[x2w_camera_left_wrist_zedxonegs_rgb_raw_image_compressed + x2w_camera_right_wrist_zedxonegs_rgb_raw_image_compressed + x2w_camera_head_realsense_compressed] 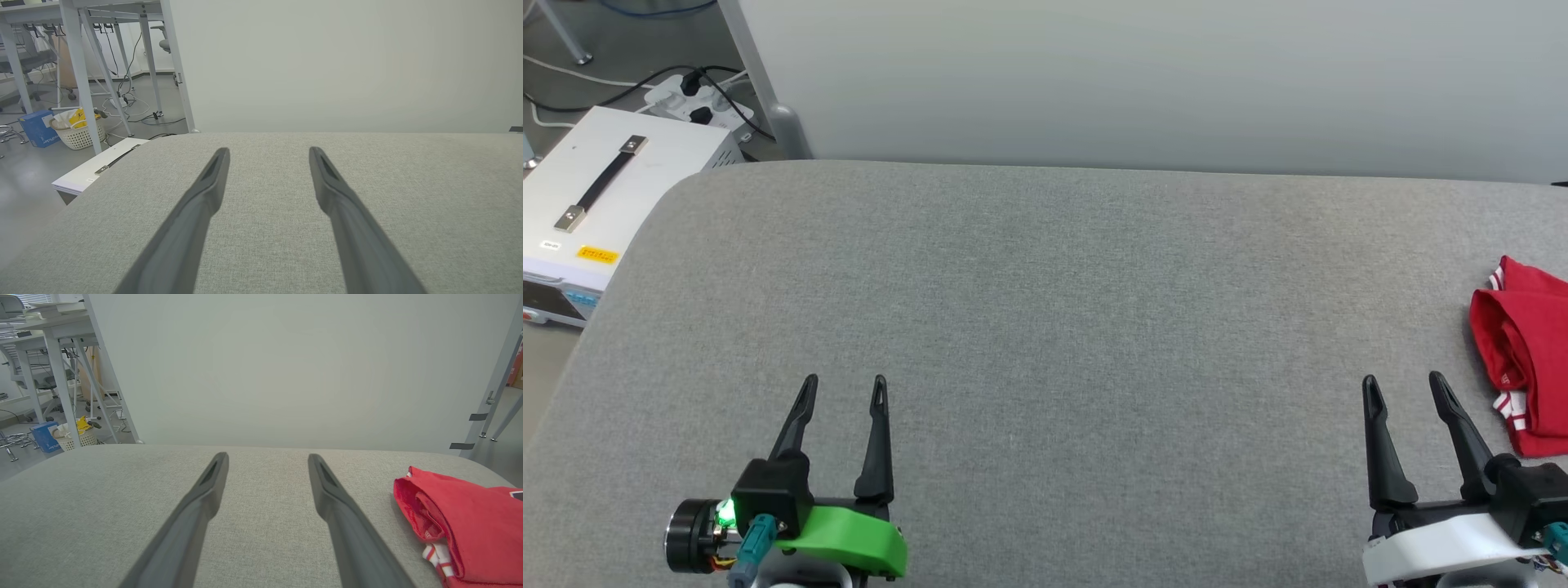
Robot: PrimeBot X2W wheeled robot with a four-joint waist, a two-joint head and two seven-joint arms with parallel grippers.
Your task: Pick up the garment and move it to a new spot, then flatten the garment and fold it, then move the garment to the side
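Observation:
The garment [1527, 351], a red T-shirt with red-and-white striped trim, lies bunched or folded at the far right edge of the grey table [1045, 327]. In the right wrist view the garment [466, 526] sits to the right of my fingers, apart from them. My right gripper [1403, 382] hovers open at the lower right, just left of the garment and holding nothing. At the lower left my left gripper [845, 382] is open and empty too. Its fingers [204, 192] reach over bare grey cloth.
A white box [605, 196] with a black handle stands on the floor off the table's left corner, with a power strip [694, 102] and cables behind it. A pale partition wall [1143, 82] runs along the table's far edge. A basket [75, 132] sits under desks to the left.

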